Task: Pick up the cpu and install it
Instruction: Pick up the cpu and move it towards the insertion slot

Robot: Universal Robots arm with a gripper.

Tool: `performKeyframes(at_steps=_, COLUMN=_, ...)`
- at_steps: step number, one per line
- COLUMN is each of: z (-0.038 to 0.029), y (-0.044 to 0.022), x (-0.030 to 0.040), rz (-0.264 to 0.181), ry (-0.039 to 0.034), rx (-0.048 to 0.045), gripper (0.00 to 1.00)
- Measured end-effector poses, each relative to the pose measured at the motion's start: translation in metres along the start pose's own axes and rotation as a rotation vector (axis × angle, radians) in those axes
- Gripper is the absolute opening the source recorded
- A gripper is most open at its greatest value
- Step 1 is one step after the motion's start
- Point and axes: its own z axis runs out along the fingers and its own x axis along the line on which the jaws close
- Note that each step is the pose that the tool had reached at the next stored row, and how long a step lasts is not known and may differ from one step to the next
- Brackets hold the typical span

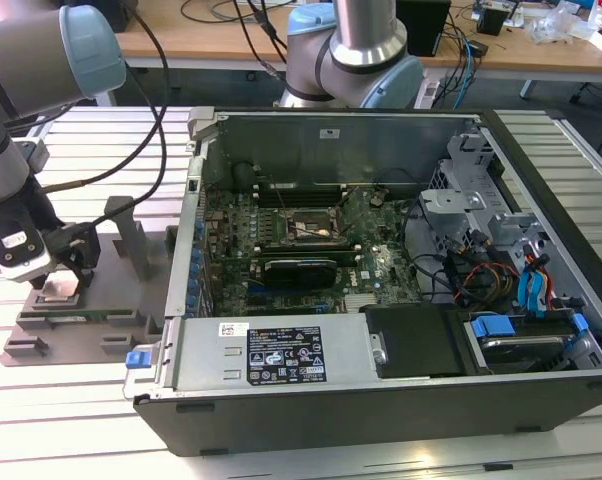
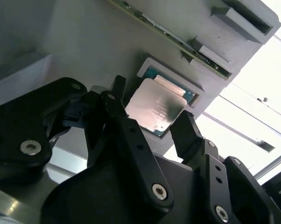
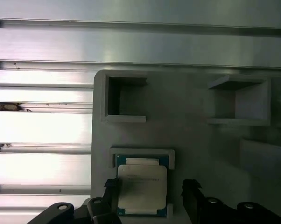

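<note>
Open gripper (image 2: 151,103) over cpu (image 3: 141,187) in tray (image 3: 187,130): pick-up step.
Its fingers stand apart, straddling the cpu by the tray's edge; gripping calls for centred closing.

Glare whitens the slatted table (image 3: 38,126); the cpu (image 2: 154,109) gleams, partly shadowed.

Exterior view: raised, off the arm, angled down across the ribbed aluminium desk (image 1: 81,430) at mid range. The open black computer case (image 1: 381,280) sits central, the grey plastic fixture tray (image 1: 121,305) at the exterior view's left.
First wrist view: close, straight down on that tray.
Second wrist view: closer, oblique, along the black jaws.
Both wrist views share the small square silver-topped cpu (image 2: 154,108) (image 3: 141,185) in its tray recess.
</note>
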Motion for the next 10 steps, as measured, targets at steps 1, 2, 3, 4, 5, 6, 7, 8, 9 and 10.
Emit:
performKeyframes(at_steps=1, z=0.0014, y=0.0000, x=0.0015, rz=0.000, ry=-0.0002, rx=-0.0001, gripper=0.66)
performKeyframes(at_steps=2, z=0.0027, y=0.0001, x=0.0025, rz=0.000, ry=0.0000, rx=0.0000, gripper=0.66)
performKeyframes(at_steps=3, z=0.0039, y=0.0001, x=0.0038, rz=0.000, ry=0.0001, rx=0.0001, gripper=0.66)
performKeyframes(at_steps=4, z=0.0044, y=0.0001, x=0.0038, rz=0.000, ry=-0.0002, rx=-0.0001, gripper=0.66)
performKeyframes(at_steps=5, z=0.0046, y=0.0000, x=0.0039, rz=0.000, ry=0.0000, rx=0.0000, gripper=0.66)
performKeyframes(at_steps=6, z=0.0053, y=0.0001, x=0.0039, rz=0.000, ry=-0.0001, rx=0.0000, gripper=0.66)
performKeyframes(at_steps=7, z=0.0062, y=0.0001, x=0.0040, rz=0.000, ry=-0.0001, rx=0.0000, gripper=0.66)
performKeyframes(at_steps=8, z=0.0068, y=0.0001, x=0.0043, rz=0.000, ry=0.0001, rx=0.0001, gripper=0.66)
performKeyframes(at_steps=9, z=0.0080, y=0.0002, x=0.0051, rz=0.000, ry=-0.0001, rx=0.0001, gripper=0.66)
performKeyframes(at_steps=10, z=0.0084, y=0.0002, x=0.0057, rz=0.000, ry=-0.0001, rx=0.0000, gripper=0.66)
